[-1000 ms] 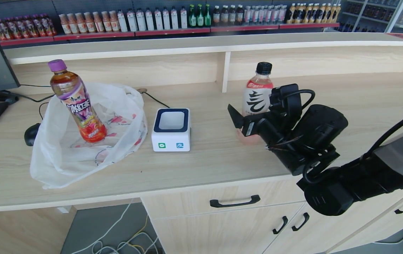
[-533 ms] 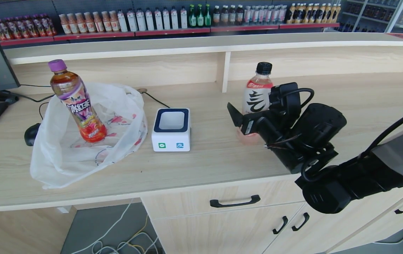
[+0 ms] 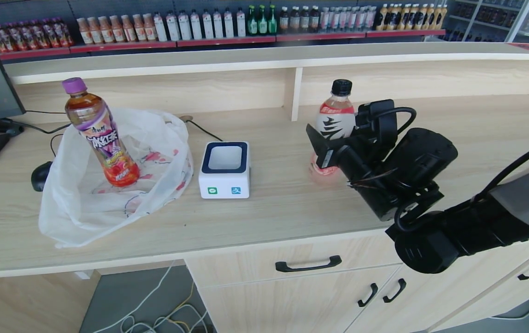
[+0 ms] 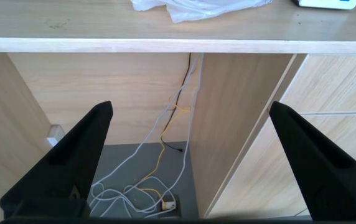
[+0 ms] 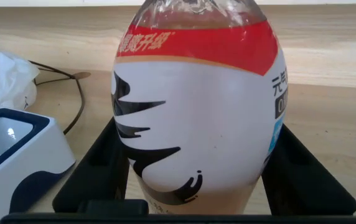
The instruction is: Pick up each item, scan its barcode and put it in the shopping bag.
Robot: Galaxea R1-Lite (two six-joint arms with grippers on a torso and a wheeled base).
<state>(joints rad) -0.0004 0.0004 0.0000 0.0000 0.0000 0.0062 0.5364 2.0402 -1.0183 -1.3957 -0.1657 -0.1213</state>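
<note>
The right pincer (image 3: 333, 141) is closed on the clear plastic drink bottle with a black cap and a white-and-red label (image 3: 337, 121), one finger on each side of its lower half. The bottle is upright, its base at the pale wooden counter (image 3: 269, 208). To this pincer's left sits the white box scanner with a dark-rimmed window (image 3: 225, 170). Farther left lies the white plastic shopping bag (image 3: 74, 208), holding an upright purple-capped tea bottle (image 3: 102, 134). The left pincer (image 4: 190, 162) hangs agape below the counter's edge.
</note>
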